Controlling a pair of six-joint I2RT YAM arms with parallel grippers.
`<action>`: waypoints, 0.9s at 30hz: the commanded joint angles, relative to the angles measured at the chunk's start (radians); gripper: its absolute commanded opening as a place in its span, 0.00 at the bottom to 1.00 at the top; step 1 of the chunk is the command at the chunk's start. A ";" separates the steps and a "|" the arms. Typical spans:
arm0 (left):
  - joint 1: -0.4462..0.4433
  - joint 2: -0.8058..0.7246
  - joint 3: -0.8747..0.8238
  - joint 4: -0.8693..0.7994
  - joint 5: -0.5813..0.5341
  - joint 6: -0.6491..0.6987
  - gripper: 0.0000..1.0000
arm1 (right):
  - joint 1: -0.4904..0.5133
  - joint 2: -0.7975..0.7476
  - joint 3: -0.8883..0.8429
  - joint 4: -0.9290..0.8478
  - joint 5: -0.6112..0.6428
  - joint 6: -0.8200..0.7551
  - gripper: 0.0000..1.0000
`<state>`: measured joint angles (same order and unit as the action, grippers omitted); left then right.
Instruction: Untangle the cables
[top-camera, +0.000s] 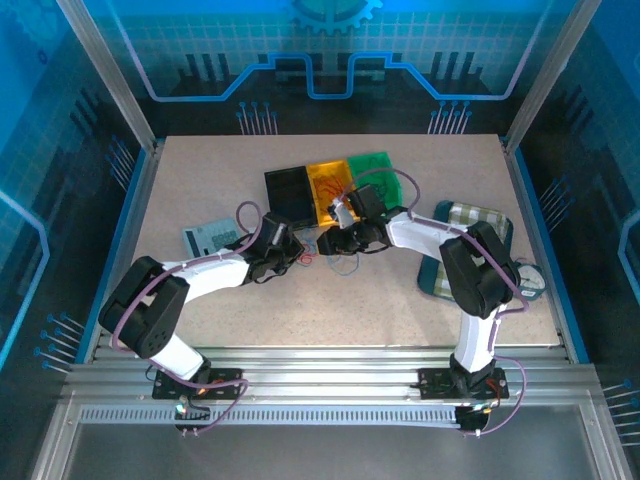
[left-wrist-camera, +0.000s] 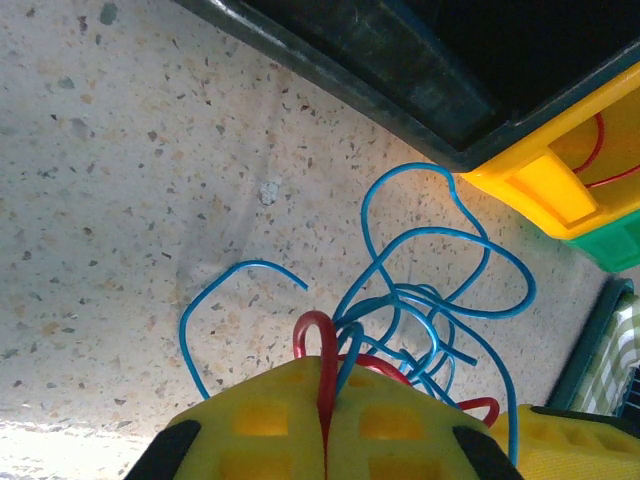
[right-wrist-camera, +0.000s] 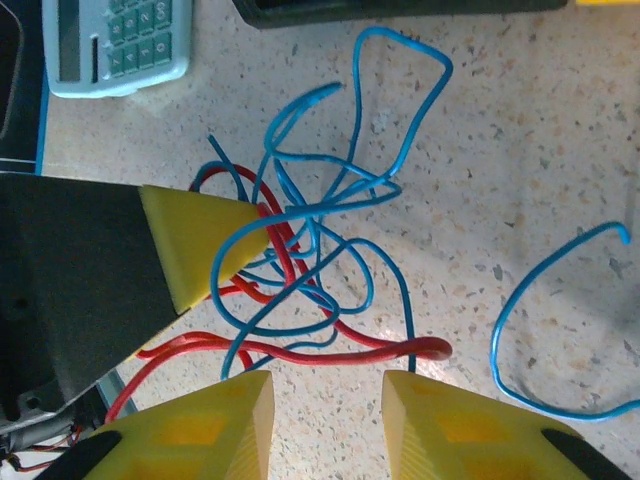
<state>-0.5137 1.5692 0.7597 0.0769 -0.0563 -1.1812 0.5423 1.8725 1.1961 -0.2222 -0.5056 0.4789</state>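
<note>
A tangle of thin blue cable (left-wrist-camera: 440, 300) and red cable (left-wrist-camera: 315, 325) lies on the speckled table just in front of the bins. My left gripper (left-wrist-camera: 325, 365) is shut on a red loop, with a blue strand also caught between its yellow fingers. From the other side, my right gripper (right-wrist-camera: 325, 390) stands open just short of a long red cable (right-wrist-camera: 350, 350) that runs across its gap. The blue cable (right-wrist-camera: 320, 200) loops over the red beyond it, around the left gripper's fingertip (right-wrist-camera: 195, 240). From above, the cables (top-camera: 322, 252) sit between both grippers.
A black bin (top-camera: 290, 192), a yellow bin (top-camera: 328, 185) holding thin red wire and a green bin (top-camera: 372, 170) stand in a row behind the tangle. A calculator (top-camera: 210, 238) lies to the left. A teal tray (top-camera: 440, 280) with a checked cloth is at the right.
</note>
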 joint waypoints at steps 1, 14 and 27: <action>-0.008 -0.017 0.000 0.007 -0.019 -0.011 0.00 | -0.016 0.026 0.003 0.037 -0.034 0.029 0.33; -0.015 -0.011 0.003 0.014 -0.010 -0.009 0.00 | -0.024 0.065 -0.001 0.146 -0.009 0.134 0.17; 0.022 -0.081 -0.075 -0.077 -0.090 -0.121 0.61 | -0.061 -0.019 -0.047 0.058 0.109 0.047 0.02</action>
<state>-0.5087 1.5379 0.7151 0.0299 -0.0952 -1.2671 0.4900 1.9064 1.1557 -0.1249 -0.4313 0.5732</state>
